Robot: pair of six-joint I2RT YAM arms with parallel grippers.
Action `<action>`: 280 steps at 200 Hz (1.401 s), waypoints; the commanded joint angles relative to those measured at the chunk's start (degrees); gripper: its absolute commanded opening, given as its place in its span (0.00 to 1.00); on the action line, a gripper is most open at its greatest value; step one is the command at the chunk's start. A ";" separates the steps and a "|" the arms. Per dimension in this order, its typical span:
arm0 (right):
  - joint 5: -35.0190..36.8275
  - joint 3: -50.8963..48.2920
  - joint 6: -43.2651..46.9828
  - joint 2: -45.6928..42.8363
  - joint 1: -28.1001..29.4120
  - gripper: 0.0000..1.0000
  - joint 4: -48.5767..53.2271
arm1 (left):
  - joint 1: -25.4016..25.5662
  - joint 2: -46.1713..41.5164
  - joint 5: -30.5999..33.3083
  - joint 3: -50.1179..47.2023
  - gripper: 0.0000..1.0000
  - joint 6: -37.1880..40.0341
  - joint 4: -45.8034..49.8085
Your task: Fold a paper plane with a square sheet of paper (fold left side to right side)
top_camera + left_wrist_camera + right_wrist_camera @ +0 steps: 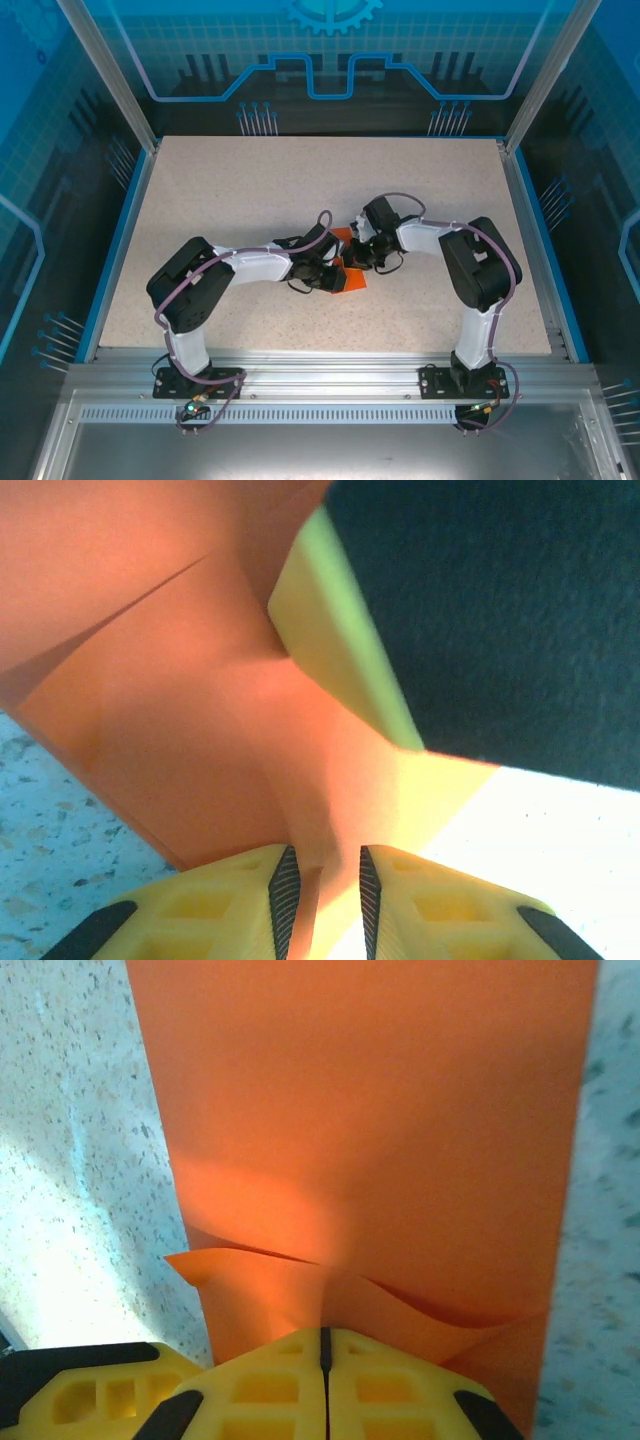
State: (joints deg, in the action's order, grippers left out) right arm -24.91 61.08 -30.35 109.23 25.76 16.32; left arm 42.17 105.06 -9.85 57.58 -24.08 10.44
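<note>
The square sheet of paper (352,283), orange-red, lies at the table's middle between both arms. In the left wrist view the paper (180,680) rises creased and bent, and a raised fold of it runs between my left gripper's (322,855) pads, which stand a little apart. A yellow finger (335,640) of the other gripper shows in front of the paper. In the right wrist view my right gripper (322,1332) is shut on the near edge of the paper (380,1110), where one layer curls up over the flat layer. From above, the left gripper (335,272) and right gripper (358,250) nearly touch.
The speckled beige table (250,190) has blue rails along its sides and an aluminium frame at the near edge. Opaque dark panels with blue patterns wall the cell. Both arms reach inward and crowd the centre.
</note>
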 commanded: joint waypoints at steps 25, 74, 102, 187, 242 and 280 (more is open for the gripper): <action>4.66 3.06 3.46 1.93 -4.40 0.06 3.15 | 0.39 3.32 2.29 -3.18 0.29 -0.53 4.95; 2.80 4.50 4.34 3.65 -6.03 0.06 3.66 | 0.40 2.09 1.60 -2.80 0.31 -0.69 4.33; 2.43 3.32 3.79 4.30 -5.77 0.07 2.50 | 0.44 -0.30 1.06 -0.01 0.33 0.27 5.91; 2.14 2.92 3.58 4.10 -5.76 0.07 2.14 | 0.37 -4.27 -1.99 9.70 0.43 3.07 9.65; 1.79 2.86 3.59 4.31 -5.73 0.07 2.18 | 0.37 2.45 -5.87 14.12 0.42 3.13 8.38; 1.64 2.91 3.67 3.80 -5.69 0.07 2.34 | 0.34 4.03 -2.86 14.50 0.41 3.99 10.21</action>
State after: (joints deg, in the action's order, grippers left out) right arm -24.01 64.55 -27.11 111.35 20.23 17.89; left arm 42.33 107.90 -13.37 70.37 -21.93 17.85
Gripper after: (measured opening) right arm 0.068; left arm 0.416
